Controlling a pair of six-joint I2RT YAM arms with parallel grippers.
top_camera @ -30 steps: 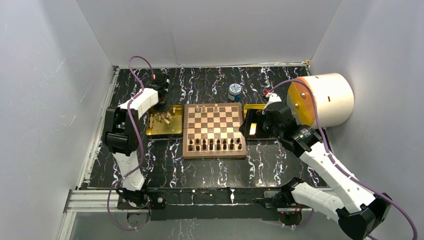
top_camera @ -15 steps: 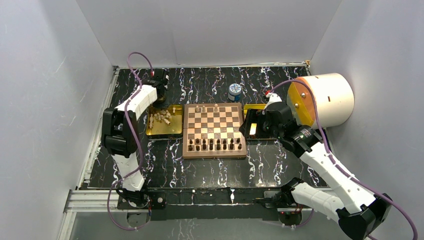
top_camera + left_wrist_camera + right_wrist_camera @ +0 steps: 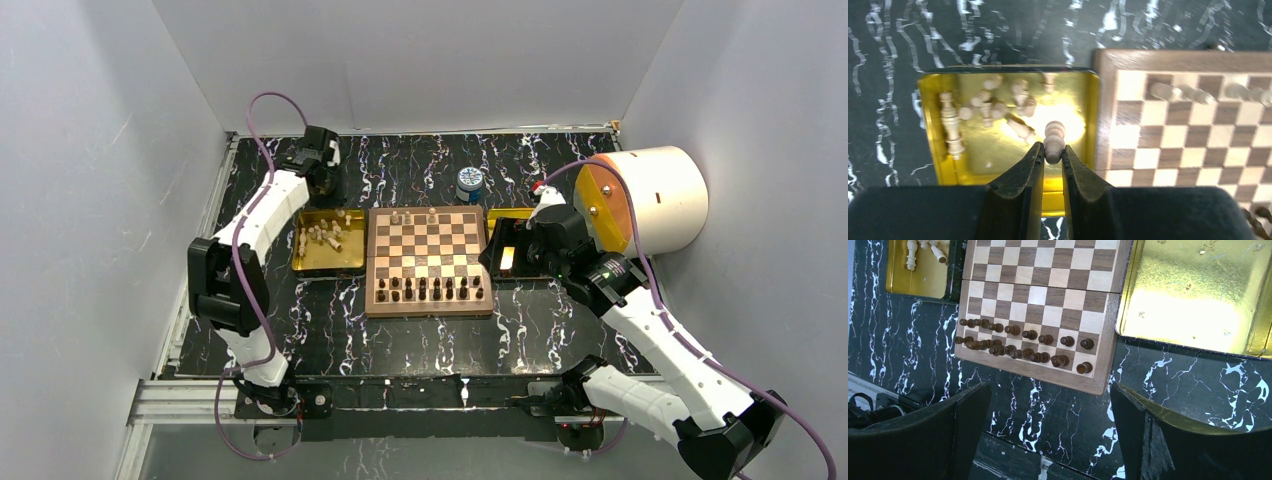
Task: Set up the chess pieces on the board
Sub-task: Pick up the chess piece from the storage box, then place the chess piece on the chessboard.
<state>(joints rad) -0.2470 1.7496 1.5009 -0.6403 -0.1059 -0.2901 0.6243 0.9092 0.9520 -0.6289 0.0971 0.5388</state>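
Quick update: over the last second the left arm has lifted up and back off the tray. The left end effector [image 3: 1052, 150] is clamped on a cream pawn [image 3: 1054, 139], at least it looks like a pawn, held by its head with the base poking out past the tips. So the pick looks done, and I'd guess the next step is carrying it over to a square.

Right below the left end effector is the gold tray [image 3: 930, 130], with the rest of the loose cream pieces [image 3: 983, 107] lying ahead and to its left, mostly tipped over. The chessboard [image 3: 1193, 150] sits just to its right. A few cream pieces are already standing along the board's far row, so there's plenty left to place.

The right end effector [image 3: 1048, 435] hasn't budged. Its fingers are spread wide with nothing in them, and it's hanging over the bench [image 3: 1048, 410] at the board's near right corner. The dark pieces [image 3: 1023, 342] are lined up in two rows ahead of it, and a second gold tray [image 3: 1198, 300] is ahead to its right.

Labels: nothing I can read anywhere. The little jar [image 3: 469, 184] is too small to make out.
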